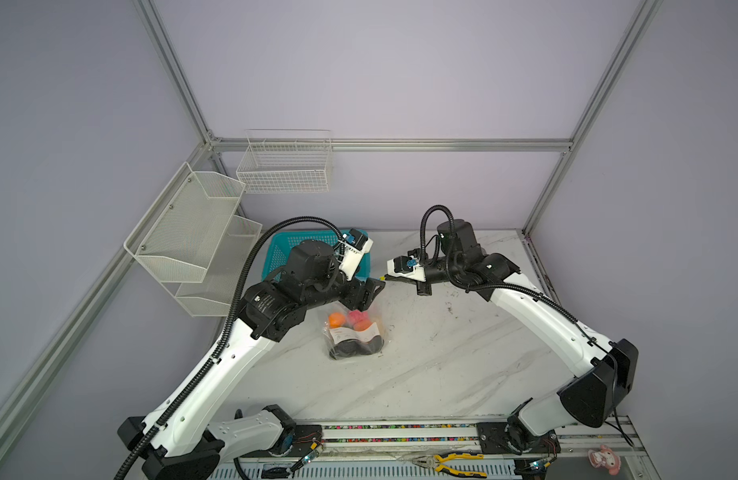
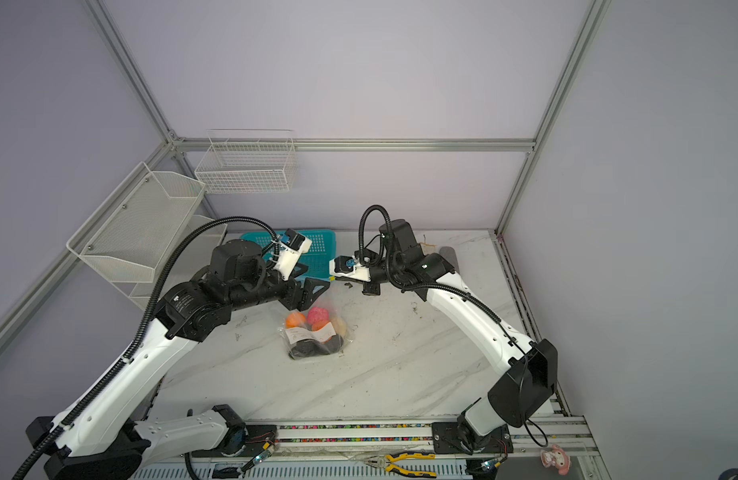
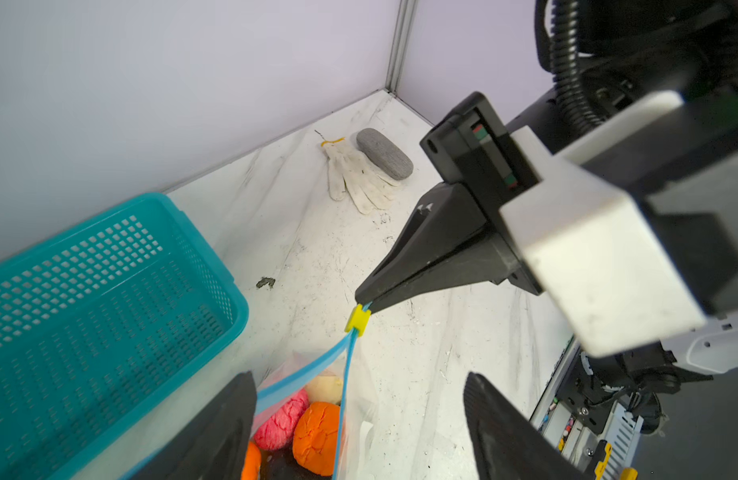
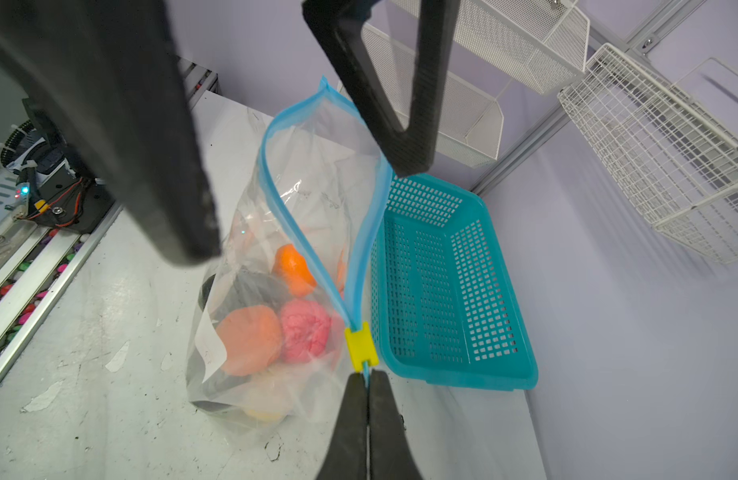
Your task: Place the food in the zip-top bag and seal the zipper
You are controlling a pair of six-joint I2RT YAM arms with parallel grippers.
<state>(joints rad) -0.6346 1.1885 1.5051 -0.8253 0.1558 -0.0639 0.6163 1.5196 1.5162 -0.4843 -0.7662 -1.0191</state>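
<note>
Presently the right hand [image 4: 367, 380] is pinched tight on the end of the zipper [image 4: 359, 266], just beyond the yellow slider [image 4: 361, 347], which touches its tips. The left hand [image 3: 359, 376] is spread wide and grips nothing; its fingers stand on either side of the bag's mouth. The zip-top bag [image 1: 355, 332] stands on the bench [image 1: 442, 365] near the middle, its top edge lifted between the two hands. The mouth gapes — the two blue strips bow apart and meet only at the slider. The food [image 4: 251, 345] sits low inside the bag — orange and pink balls over dark lumps. A teal basket [image 4: 442, 291] stands just beside the bag, toward the back wall.
</note>
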